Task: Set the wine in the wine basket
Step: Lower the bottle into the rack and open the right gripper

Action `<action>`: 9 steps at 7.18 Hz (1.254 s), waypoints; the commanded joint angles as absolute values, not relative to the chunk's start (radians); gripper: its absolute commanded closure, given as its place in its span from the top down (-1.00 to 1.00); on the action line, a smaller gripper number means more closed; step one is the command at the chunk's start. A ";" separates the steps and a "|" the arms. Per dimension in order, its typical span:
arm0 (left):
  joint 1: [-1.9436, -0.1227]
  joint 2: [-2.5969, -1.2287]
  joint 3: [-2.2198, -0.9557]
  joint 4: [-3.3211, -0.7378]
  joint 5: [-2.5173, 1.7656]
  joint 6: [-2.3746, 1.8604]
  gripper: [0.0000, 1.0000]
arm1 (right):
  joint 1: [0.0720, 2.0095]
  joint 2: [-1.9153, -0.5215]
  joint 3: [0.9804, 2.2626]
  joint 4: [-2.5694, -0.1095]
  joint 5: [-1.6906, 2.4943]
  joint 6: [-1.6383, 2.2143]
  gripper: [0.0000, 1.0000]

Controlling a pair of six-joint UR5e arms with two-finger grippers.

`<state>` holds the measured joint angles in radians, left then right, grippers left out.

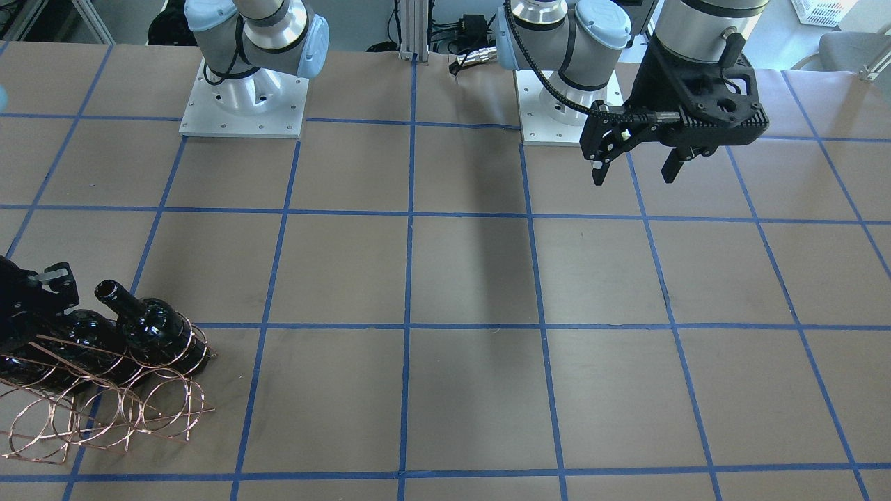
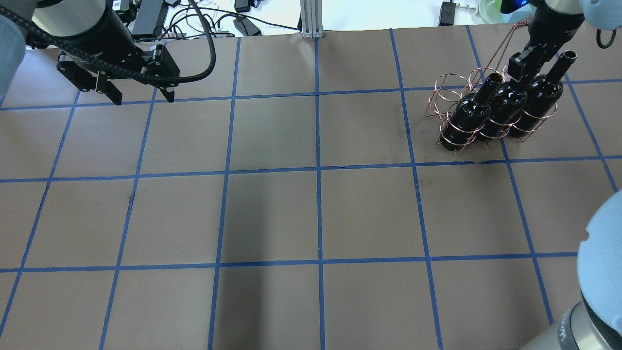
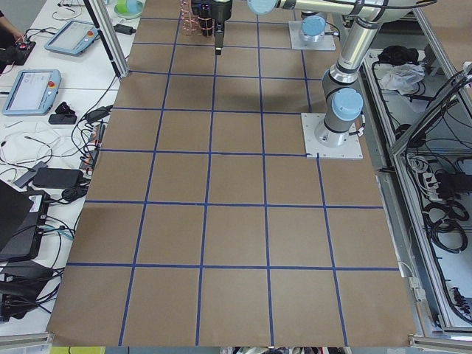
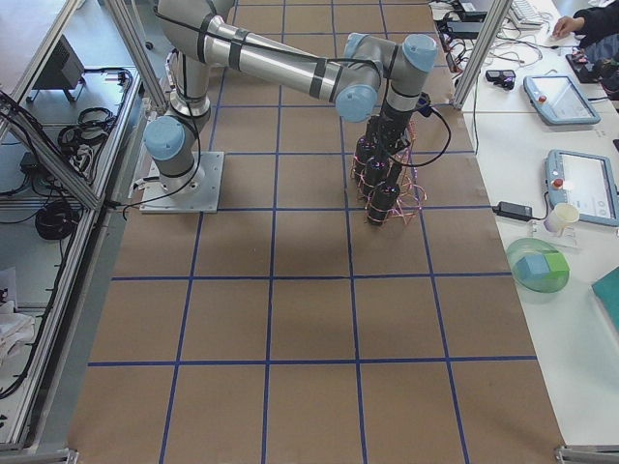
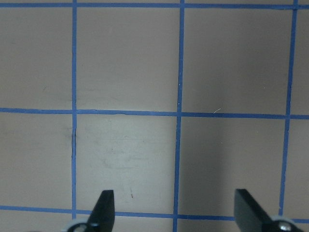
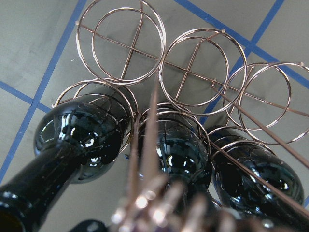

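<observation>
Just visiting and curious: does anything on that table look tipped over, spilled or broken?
Nothing stands out. All three wine bottles stand upright in one row of the wire basket; its other three loops are empty. The right gripper is at the middle bottle's neck; the left gripper hangs open over the table.

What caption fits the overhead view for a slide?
Three bottles stand in the wire basket, right gripper over the middle bottle, left gripper open above the table far left.

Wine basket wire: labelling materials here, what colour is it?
The wine basket is rose-gold copper, clearest in the right wrist view.
</observation>
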<state>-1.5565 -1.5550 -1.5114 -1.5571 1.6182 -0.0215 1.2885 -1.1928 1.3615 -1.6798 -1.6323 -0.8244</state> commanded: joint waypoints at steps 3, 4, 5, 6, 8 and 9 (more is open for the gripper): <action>-1.557 -1.552 -1.517 -1.555 1.618 -0.021 0.77 | 1.287 -1.218 1.367 -1.666 -1.641 -0.818 0.99; -1.557 -1.552 -1.517 -1.555 1.618 -0.021 0.77 | 1.289 -1.268 1.367 -1.663 -1.666 -0.816 1.00; -1.557 -1.552 -1.517 -1.555 1.620 -0.021 0.77 | 1.289 -1.319 1.367 -1.632 -1.670 -0.815 0.99; -1.557 -1.552 -1.517 -1.555 1.618 -0.021 0.77 | 1.289 -1.385 1.368 -1.591 -1.669 -0.749 0.99; -1.557 -1.554 -1.517 -1.555 1.618 -0.021 0.78 | 1.289 -1.484 1.368 -1.488 -1.622 -0.481 0.99; -1.557 -1.552 -1.517 -1.555 1.618 -0.021 0.78 | 1.289 -1.537 1.377 -1.474 -1.606 -0.339 0.99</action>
<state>-1.5570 -1.5529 -1.5171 -1.5550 1.6184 -0.0215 1.2886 -1.4727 1.3707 -1.5041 -1.6305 -0.4998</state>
